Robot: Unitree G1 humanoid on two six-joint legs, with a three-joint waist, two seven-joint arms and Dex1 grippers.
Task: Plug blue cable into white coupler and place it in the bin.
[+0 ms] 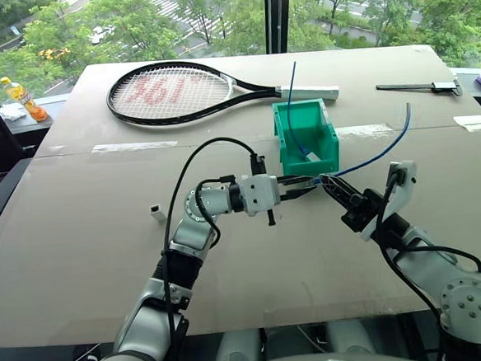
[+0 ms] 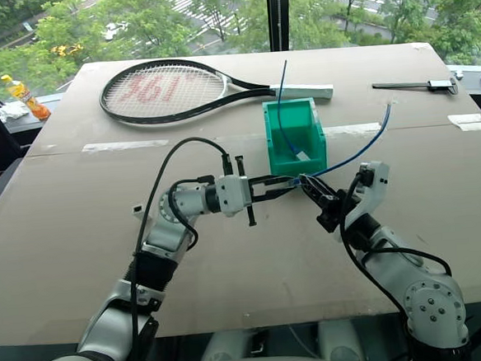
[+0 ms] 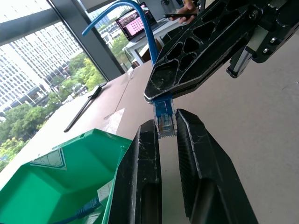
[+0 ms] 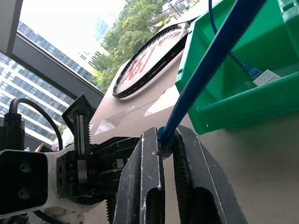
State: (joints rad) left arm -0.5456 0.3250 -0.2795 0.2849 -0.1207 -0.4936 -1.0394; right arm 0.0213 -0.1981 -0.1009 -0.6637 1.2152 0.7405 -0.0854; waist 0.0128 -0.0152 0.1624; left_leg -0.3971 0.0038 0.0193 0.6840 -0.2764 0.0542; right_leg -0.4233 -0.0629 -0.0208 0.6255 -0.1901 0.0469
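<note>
The blue cable curves through the air from the far right down to both grippers, just in front of the bin. My left gripper points right and is shut on the cable's clear plug. My right gripper meets it tip to tip and is shut on the cable just behind the plug. The white coupler, a tiny block, lies on the table to the left of my left arm, apart from both grippers.
In the teal bin stands another, straighter blue cable with a white block on its end. A tennis racket lies behind the bin. A black tool is at the far right and a bottle at the far left.
</note>
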